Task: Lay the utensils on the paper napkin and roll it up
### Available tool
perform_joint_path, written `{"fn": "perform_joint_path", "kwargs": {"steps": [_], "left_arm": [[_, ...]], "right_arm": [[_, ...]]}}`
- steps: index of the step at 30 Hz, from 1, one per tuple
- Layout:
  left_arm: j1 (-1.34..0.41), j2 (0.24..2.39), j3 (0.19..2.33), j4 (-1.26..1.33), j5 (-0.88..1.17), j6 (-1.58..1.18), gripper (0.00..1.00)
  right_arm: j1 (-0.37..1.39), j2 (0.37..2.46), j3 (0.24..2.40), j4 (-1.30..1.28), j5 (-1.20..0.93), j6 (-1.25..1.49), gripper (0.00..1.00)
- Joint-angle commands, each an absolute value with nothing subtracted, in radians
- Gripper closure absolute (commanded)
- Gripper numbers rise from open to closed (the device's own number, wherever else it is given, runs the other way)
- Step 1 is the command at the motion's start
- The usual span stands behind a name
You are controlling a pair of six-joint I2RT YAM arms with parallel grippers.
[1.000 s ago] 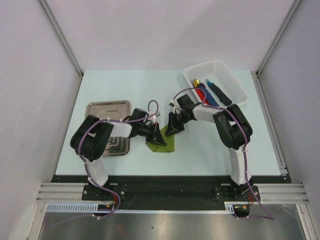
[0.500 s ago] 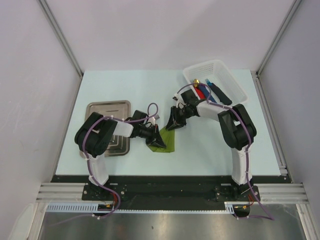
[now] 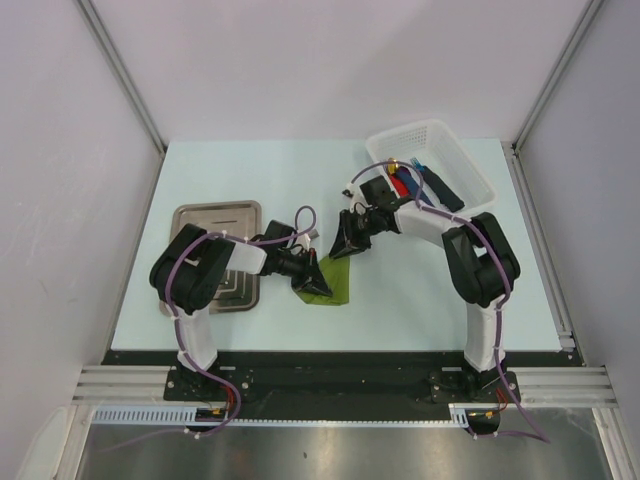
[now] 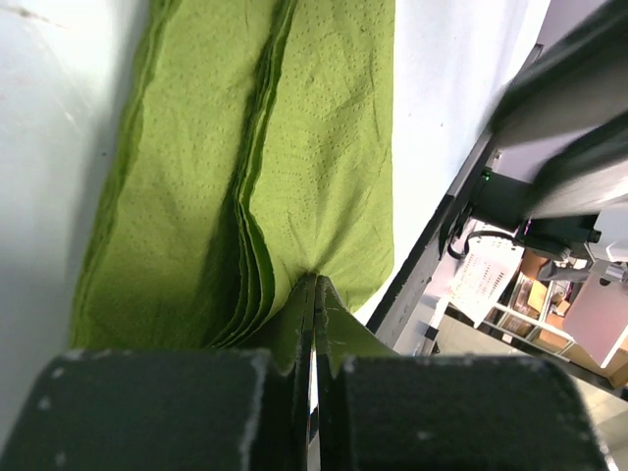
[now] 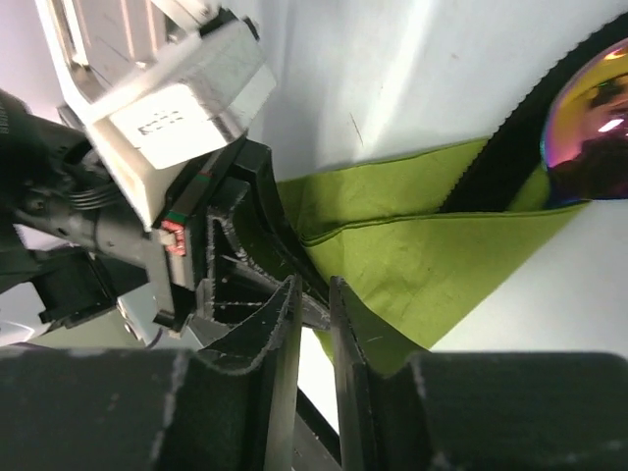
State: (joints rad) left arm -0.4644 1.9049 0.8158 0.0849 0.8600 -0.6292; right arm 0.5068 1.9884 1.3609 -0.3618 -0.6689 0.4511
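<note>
**Two claws on one soft sheet**

Both arms meet at the paper napkin, which lies folded near the middle of the table, between the metal tray and the white basket. The left gripper is clenched on it. Its wrist view shows the fingertips pressed flat together with several green layers caught at a fold. The right gripper sits at the napkin's far edge, with its jaws a narrow slit apart. Whether they nip any paper I cannot tell.

In the right wrist view, a dark serrated strip and a shiny iridescent rounded end poke out from under the top layer. These look like the utensils, already tucked into the fold.

The sheet looks thin, dimpled and limp, and its layers fan apart where nothing pins them. It weighs next to nothing and would likely tear if the two arms pulled against each other. The safest hold is probably on a folded edge with every layer taken together, close to the cutlery so the roll starts tight. The utensils look stiff and smooth, so they could slide out of an open end.

The napkin is well away from every table edge. Bare table lies beyond it and toward the near right. The tray is near on the left and the basket sits behind the right wrist. The tightest spot is between the two grippers themselves, which are just beside each other.
</note>
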Motion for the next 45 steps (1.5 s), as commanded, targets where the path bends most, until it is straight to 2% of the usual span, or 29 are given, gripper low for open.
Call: {"fn": "perform_joint_path", "kwargs": {"steps": [1, 11, 15, 19, 35, 38, 42, 45], "left_arm": [[-0.462, 1.944, 0.810, 0.029, 0.758, -0.595, 1.00], [-0.462, 1.869, 0.793, 0.089, 0.782, -0.580, 1.00], [-0.471, 1.784, 0.784, 0.135, 0.814, -0.557, 0.93], [-0.502, 1.741, 0.787, 0.166, 0.834, -0.560, 0.91], [-0.502, 1.936, 0.776, 0.129, 0.765, -0.632, 1.00], [-0.502, 1.944, 0.778, 0.129, 0.765, -0.634, 1.00], [-0.500, 1.941, 0.773, 0.138, 0.765, -0.638, 1.00], [-0.500, 1.937, 0.775, 0.135, 0.765, -0.635, 1.00]], "right_arm": [[0.523, 2.034, 1.342, -0.348, -0.652, 0.434, 0.78], [0.558, 2.126, 1.289, -0.336, -0.584, 0.362, 0.82], [0.557, 2.145, 1.284, -0.331, -0.577, 0.353, 0.82], [0.557, 2.148, 1.279, -0.330, -0.575, 0.351, 0.83], [0.551, 2.126, 1.285, -0.321, -0.588, 0.354, 0.82], [0.548, 2.109, 1.305, -0.321, -0.609, 0.365, 0.78], [0.546, 2.040, 1.365, -0.353, -0.643, 0.387, 0.67], [0.546, 1.991, 1.374, -0.374, -0.653, 0.411, 0.65]]}}
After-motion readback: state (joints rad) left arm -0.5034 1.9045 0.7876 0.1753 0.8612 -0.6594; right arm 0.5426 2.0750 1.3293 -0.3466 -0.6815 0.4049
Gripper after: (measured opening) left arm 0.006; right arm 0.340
